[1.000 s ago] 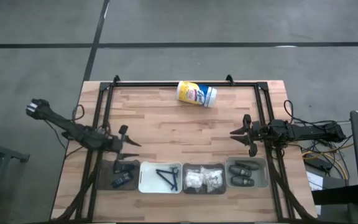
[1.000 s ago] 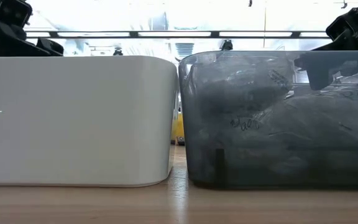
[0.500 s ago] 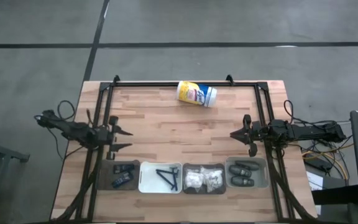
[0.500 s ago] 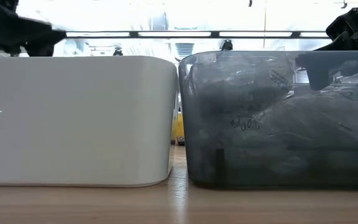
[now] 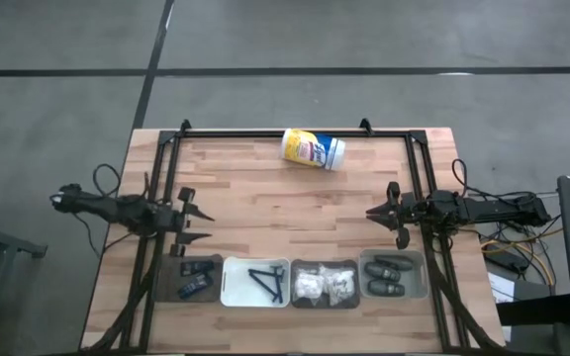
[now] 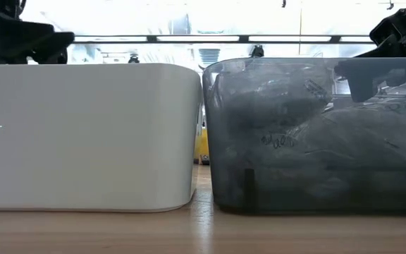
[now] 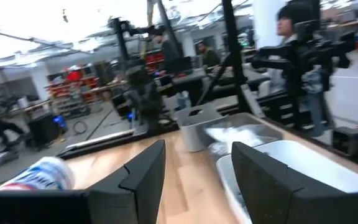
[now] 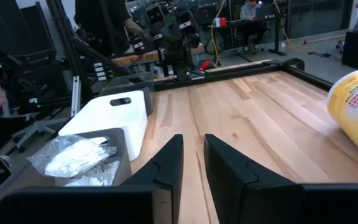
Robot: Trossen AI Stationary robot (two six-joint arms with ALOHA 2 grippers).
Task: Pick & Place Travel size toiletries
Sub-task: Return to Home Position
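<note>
Four small bins stand in a row along the near edge. One holds black tubes, a white one holds thin dark razors, one holds white crinkly packets, and one holds dark grey oval pods. My left gripper hovers open just beyond the tube bin, fingers pointing toward the table's right. My right gripper hovers beyond the pod bin, pointing left, with only a narrow gap between its fingers. Neither holds anything. The packets also show in the right wrist view.
A yellow-and-white canister with a blue label lies on its side near the far edge. A black frame runs round the table. Bare wood lies between the grippers. The white bin and a dark bin fill the low view. People stand beyond the table.
My left arm has drawn back toward the table's left edge, and its gripper has risen from over the tube bin, moved a little toward the far edge and levelled out. It stays open and empty. The right arm has kept still.
</note>
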